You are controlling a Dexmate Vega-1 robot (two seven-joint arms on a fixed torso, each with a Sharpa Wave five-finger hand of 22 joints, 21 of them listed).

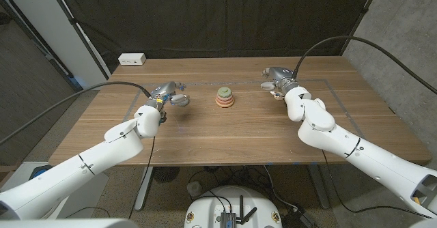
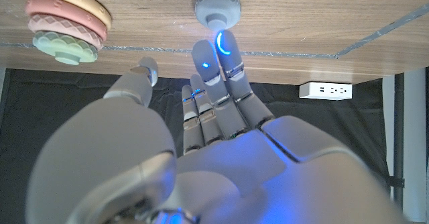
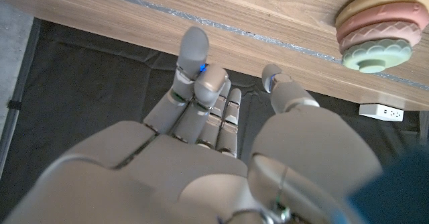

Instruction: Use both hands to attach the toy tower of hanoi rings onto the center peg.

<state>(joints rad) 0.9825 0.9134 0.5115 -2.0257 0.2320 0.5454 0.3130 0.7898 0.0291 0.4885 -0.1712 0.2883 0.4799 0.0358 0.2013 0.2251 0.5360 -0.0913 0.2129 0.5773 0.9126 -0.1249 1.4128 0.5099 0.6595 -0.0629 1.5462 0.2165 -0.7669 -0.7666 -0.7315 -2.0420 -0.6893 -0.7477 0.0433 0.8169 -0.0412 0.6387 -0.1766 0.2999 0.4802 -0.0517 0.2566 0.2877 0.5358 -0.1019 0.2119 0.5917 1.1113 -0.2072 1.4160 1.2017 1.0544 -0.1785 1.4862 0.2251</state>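
Rings (image 1: 224, 97) stacked on peg, grey ring (image 2: 218, 7) apart

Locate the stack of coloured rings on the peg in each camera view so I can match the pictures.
Head view: the ring stack stands at the table's middle, between the two hands.
Left wrist view: the stack sits in the upper left corner, hanging inverted from the tabletop.
Right wrist view: the stack sits in the upper right corner, also inverted.
Shared landmark: the white power strip at the table's far edge.

ring stack (image 1: 224, 97) mid-table, bare wood either side, grey ring (image 2: 217, 7) just beyond left fingers (image 2: 213, 66)
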